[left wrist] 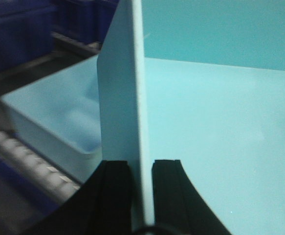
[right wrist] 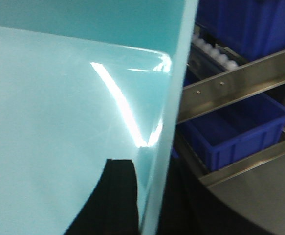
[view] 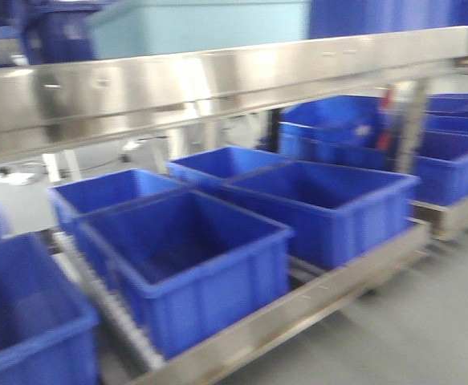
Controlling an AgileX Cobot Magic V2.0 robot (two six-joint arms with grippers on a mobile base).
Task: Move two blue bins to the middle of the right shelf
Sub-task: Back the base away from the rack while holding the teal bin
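Gripper, left (left wrist: pixel 142 196): narrow. Both black fingers (left wrist: pixel 115 196) are pinched on the upright side wall of the held bin (left wrist: pixel 220 137), one on each face. The wall rises straight up from the jaws. The pale sky-blue floor and far wall fill the right of the left wrist view.

Right gripper (right wrist: pixel 149 205): also narrow, on another wall of the held bin. The inner finger (right wrist: pixel 115 196) lies flat against the inside face. The outer side shows only as a dark shape close against the wall. There is a bright glare streak on the bin floor near the corner.

Beyond the left grip, a second pale bin (left wrist: pixel 54 117) sits lower and to the left on a roller track (left wrist: pixel 30 156), with dark blue crates (left wrist: pixel 15 39) behind it. Beyond the right grip, slanted steel rails (right wrist: pixel 235 83) and white rollers (right wrist: pixel 215 54) are visible, with one dark crate between two rails.

Front view is blurred. The held bin shows at the top edge, above the steel shelf rail (view: pixel 217 80). Cannot tell whether it rests on that tier or hangs clear of it. Dark crates stand in rows on the roller tier below the rail.
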